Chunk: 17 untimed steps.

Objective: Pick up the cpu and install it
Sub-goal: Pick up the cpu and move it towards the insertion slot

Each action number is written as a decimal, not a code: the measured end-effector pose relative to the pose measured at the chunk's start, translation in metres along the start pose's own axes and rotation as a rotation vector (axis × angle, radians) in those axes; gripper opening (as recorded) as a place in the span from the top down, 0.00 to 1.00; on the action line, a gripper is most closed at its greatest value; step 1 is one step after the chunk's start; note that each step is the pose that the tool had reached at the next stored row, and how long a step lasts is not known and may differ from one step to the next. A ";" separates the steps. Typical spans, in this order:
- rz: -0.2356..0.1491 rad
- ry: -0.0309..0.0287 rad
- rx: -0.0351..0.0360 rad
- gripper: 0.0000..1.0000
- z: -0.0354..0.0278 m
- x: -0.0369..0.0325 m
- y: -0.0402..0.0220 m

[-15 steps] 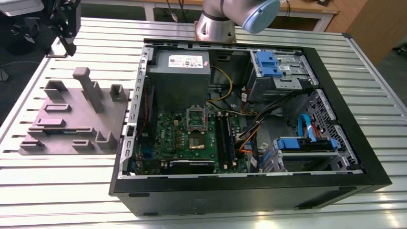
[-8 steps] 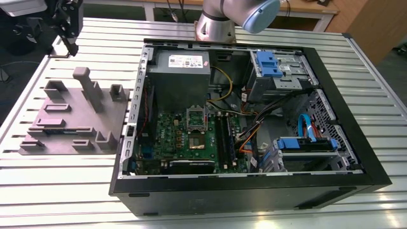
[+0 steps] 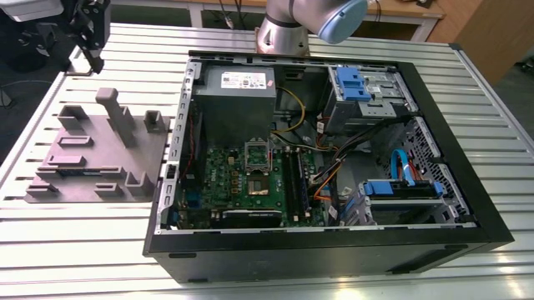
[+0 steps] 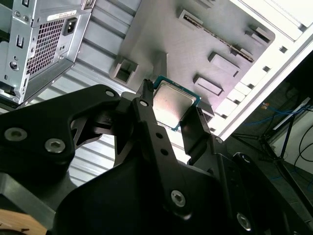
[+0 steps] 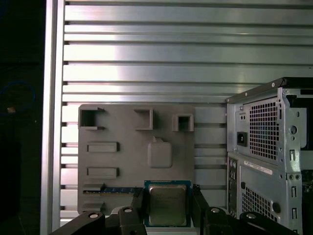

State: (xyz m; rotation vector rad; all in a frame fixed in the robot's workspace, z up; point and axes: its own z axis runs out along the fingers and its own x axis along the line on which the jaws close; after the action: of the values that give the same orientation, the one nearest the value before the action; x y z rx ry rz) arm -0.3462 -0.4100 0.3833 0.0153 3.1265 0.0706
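The cpu (image 5: 167,204) (image 4: 173,105), a small square chip with a silver-grey metal top and a green rim, sits between my black fingers in both wrist views. My gripper (image 5: 167,209) (image 4: 172,111) is shut on its two opposite edges. In the exterior view my gripper (image 3: 92,53) hangs at the far left, above the back of the grey fixture plate (image 3: 100,156) and outside the computer case (image 3: 467,187). Inside the case, the green motherboard (image 3: 219,172) lies flat with its socket (image 3: 255,185) uncovered and the metal socket frame (image 3: 256,152) flipped up.
The fixture plate (image 5: 127,161) carries raised blocks and posts beneath the held chip. The case's rear wall (image 5: 266,142) stands close beside my gripper. A grey power supply (image 3: 237,94), blue drive brackets (image 3: 354,84) and cable bundles (image 3: 334,169) crowd the case. The ribbed aluminium table (image 3: 84,250) surrounds everything.
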 end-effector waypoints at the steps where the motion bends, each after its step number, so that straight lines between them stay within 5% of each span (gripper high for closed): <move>1: 0.000 0.0000 0.0000 0.53 0.0000 -0.0003 0.0000; 17: 0.000 -0.0001 0.0000 0.53 0.0001 -0.0032 0.0000</move>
State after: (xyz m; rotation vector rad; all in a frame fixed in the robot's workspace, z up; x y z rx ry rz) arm -0.3430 -0.4100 0.3833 0.0152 3.1264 0.0706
